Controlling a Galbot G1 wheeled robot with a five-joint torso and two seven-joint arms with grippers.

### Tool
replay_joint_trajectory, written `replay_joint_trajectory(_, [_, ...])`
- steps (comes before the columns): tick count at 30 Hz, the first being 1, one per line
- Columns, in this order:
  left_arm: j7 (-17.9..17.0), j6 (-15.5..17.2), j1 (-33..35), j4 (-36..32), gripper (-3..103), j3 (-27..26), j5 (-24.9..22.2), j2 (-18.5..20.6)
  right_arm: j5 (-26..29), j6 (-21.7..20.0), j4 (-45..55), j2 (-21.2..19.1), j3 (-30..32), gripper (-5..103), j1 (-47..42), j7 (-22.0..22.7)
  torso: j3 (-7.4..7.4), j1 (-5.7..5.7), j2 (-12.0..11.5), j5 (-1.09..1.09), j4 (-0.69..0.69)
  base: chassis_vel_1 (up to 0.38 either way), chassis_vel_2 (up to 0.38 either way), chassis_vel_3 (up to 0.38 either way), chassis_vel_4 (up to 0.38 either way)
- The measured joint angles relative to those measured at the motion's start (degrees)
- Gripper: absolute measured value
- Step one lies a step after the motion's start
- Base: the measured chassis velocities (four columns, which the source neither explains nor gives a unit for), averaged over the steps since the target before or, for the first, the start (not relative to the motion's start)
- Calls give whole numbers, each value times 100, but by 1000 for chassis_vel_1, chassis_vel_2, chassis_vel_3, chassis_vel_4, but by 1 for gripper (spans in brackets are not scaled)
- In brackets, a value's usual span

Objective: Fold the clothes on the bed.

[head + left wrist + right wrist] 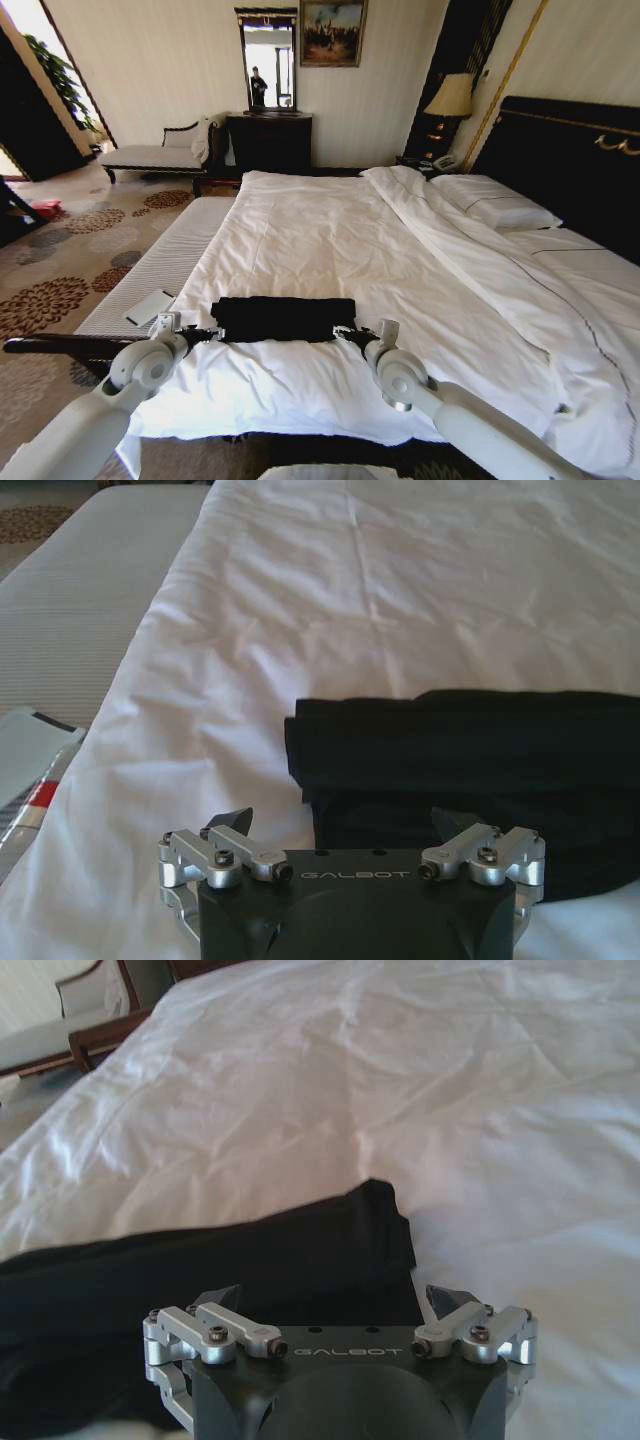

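White bed (330, 240) runs toward 12 o'clock, headboard (570, 150) at 2 – folded black shirt (283, 318) lies near its foot, between the spread-fingered left gripper (205, 334) and right gripper (352, 335), both empty

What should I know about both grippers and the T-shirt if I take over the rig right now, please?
Left gripper: open, fingers apart at the left end of the black T-shirt, holding nothing.
Right gripper: open at the shirt's right end, also empty.
The shirt lies as a narrow folded band across the white duvet, near the foot of the bed.
Done: it is already folded into a long strip.
Left: probably a final fold end to end, if a compact stack is wanted.
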Motion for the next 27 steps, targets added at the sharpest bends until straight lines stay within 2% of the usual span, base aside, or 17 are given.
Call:
replay_joint_trajectory(2, [-26, -6, -207, 55, 100, -5, -82, -52, 16, 32, -76, 45, 19, 100, 104, -40, 0, 0, 0, 0, 0, 0, 0, 0, 0])
replay_joint_trajectory(6, [-65, -9, -1151, 645, 100, 329, -197, -265, 59, 78, -845, 239, -193, 100, 899, -280, 2, 4, -1, 0, 0, 0, 0, 0, 0])
replay_joint_trajectory(10, [-56, -10, -1475, 947, 100, 542, -188, -371, 56, 102, -1170, 319, -347, 100, 1208, -395, 3, 4, -1, 0, 0, 0, 0, 0, 0])
replay_joint_trajectory(12, [-49, -10, -1956, 1486, 100, 965, -151, -582, 73, 151, -1672, 517, -596, 100, 1635, -578, 3, 4, -2, -1, -1, 0, 0, 0, 0])
replay_joint_trajectory(18, [-29, -12, -1927, 1542, 100, 1319, -125, -677, 151, 156, -2096, 740, -848, 100, 1881, -605, 3, 4, -2, 0, 1, 0, 0, 0, 0])
replay_joint_trajectory(27, [-16, -15, -1525, 1361, 100, 1330, -40, -539, -57, 156, -1989, 728, -1010, 100, 1526, -608, 2, 2, -1, 0, 0, 0, 0, 0, 0])
